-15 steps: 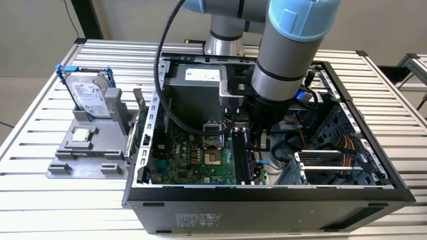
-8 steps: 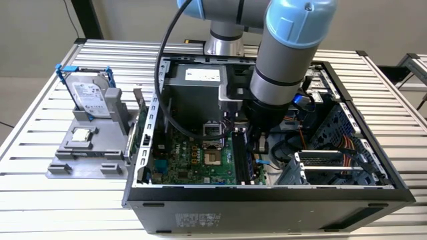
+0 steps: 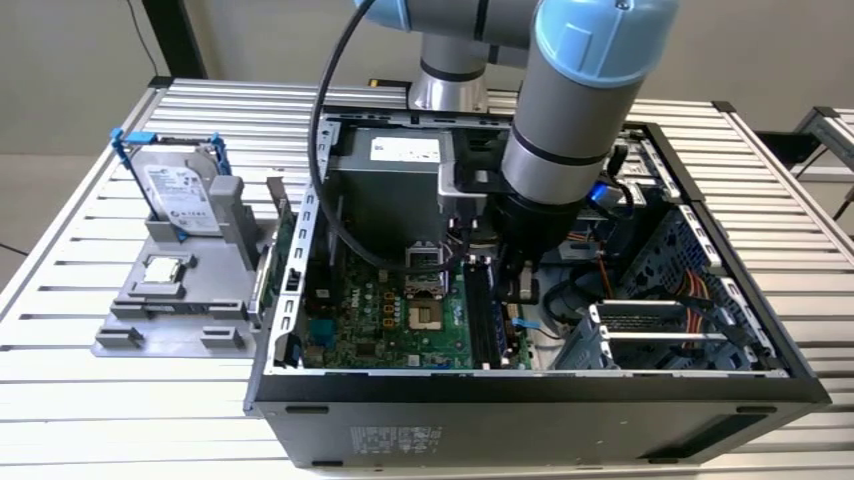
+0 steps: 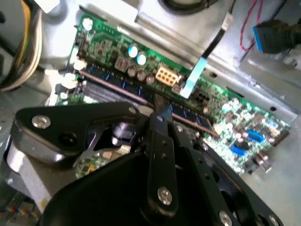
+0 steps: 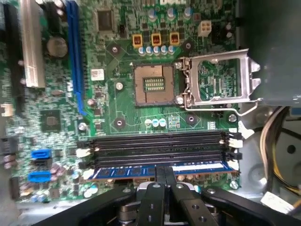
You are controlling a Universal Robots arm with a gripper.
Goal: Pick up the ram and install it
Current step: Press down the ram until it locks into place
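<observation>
Ram (image 5: 160, 170) sits edge-up in the outermost of the long black slots (image 5: 157, 146), blue board with dark chips, lying parallel to the empty slots beside it. In the second wrist view the ram (image 4: 122, 84) runs diagonally across the green motherboard (image 4: 221, 106) toward my fingertips. My gripper (image 5: 164, 175) is narrow, fingers pinched on the ram's top edge at about its middle; the same grip shows in the second wrist view, gripper (image 4: 157, 109). White slot latches (image 5: 233, 136) stand at the slot ends. Open CPU socket (image 5: 153, 84) lies on the far side of the empty slots from the ram, its metal retention frame (image 5: 221, 80) flipped up beside it. Blue expansion slot (image 5: 75, 52) runs crosswise to the memory slots. In the exterior view my arm (image 3: 567, 120) reaches down into the open computer case (image 3: 534, 400), which lies on a slatted metal table (image 3: 80, 400). Hard drive (image 3: 180, 190) stands in a grey fixture (image 3: 167, 300) at 9 o'clock of the case.
</observation>
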